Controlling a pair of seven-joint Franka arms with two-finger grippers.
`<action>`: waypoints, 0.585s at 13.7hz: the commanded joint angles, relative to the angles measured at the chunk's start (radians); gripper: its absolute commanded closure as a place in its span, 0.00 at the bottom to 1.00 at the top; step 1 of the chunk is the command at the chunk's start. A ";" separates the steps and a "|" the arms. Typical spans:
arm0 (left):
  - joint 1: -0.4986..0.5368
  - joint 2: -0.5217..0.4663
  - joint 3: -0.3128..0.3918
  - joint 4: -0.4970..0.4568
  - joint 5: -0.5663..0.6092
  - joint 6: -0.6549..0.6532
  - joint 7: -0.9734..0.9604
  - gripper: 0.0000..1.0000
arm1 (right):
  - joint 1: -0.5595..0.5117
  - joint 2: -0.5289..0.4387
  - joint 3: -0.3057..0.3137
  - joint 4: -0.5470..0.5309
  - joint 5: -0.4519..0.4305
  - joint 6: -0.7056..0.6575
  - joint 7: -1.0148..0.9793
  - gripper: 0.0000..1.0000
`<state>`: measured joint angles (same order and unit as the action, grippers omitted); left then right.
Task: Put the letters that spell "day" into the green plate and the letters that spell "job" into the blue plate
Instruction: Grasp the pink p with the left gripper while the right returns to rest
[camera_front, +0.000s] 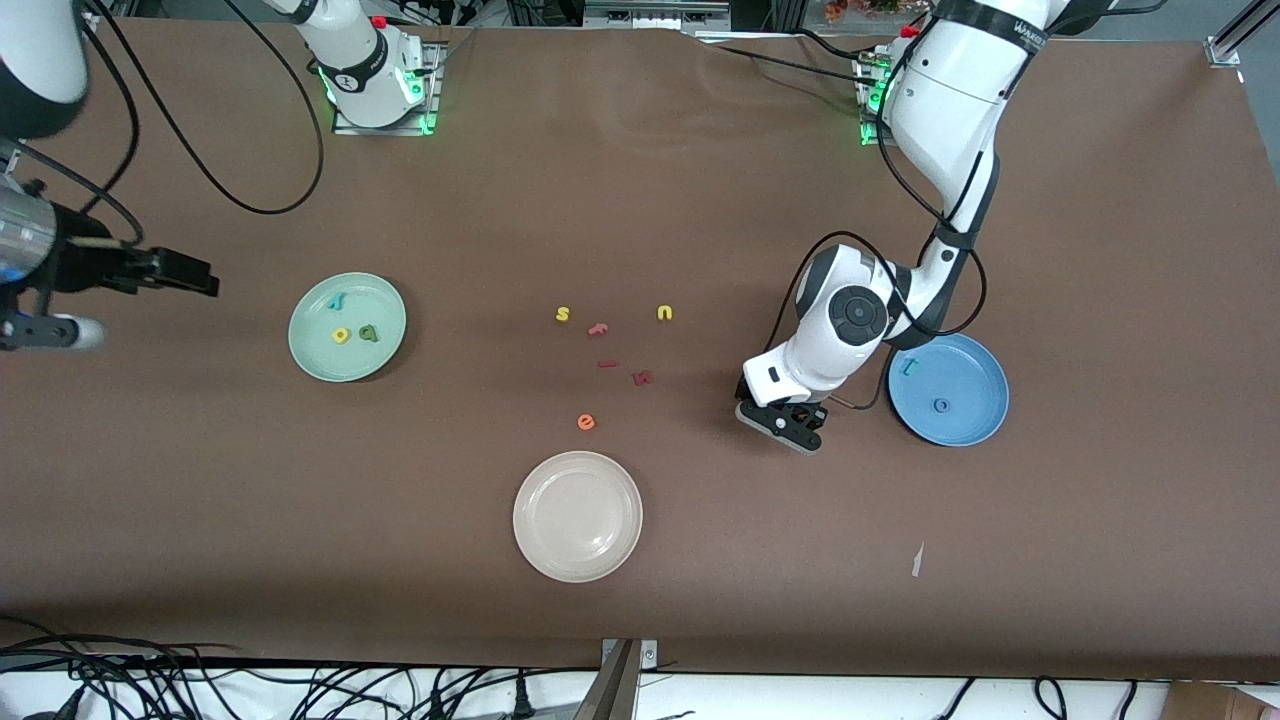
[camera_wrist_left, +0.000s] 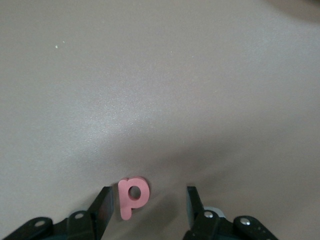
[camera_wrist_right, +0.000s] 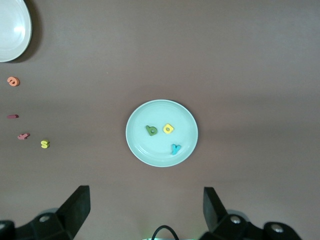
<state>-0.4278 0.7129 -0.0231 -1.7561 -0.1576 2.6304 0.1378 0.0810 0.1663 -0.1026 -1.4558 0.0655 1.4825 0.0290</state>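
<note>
Two white arms with rounded shells and black joint bands; black cables loop along each. Bases glow green, each topped by a red button. Black jaws on dark wrist housings.

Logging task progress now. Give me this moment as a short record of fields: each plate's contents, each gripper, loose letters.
green plate: yellow letter, green letter, teal "y"
blue plate: blue "o", teal "j"
salmon-pink "b": on the table, between the open left gripper fingers
right gripper: open, moving above the green plate's end
cream-white plate: holds nothing
loose letters: between the plates
</note>
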 joint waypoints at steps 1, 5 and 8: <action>-0.006 0.028 0.009 0.017 -0.022 0.028 0.016 0.33 | -0.063 -0.159 0.078 -0.204 -0.033 0.093 0.017 0.00; -0.006 0.030 0.009 0.017 -0.020 0.028 0.016 0.40 | -0.050 -0.188 0.076 -0.218 -0.059 0.174 0.017 0.00; -0.006 0.030 0.011 0.017 -0.019 0.028 0.017 0.76 | -0.038 -0.203 0.075 -0.216 -0.047 0.133 0.025 0.00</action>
<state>-0.4274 0.7293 -0.0147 -1.7518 -0.1576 2.6529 0.1388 0.0408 0.0014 -0.0345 -1.6405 0.0241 1.6217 0.0379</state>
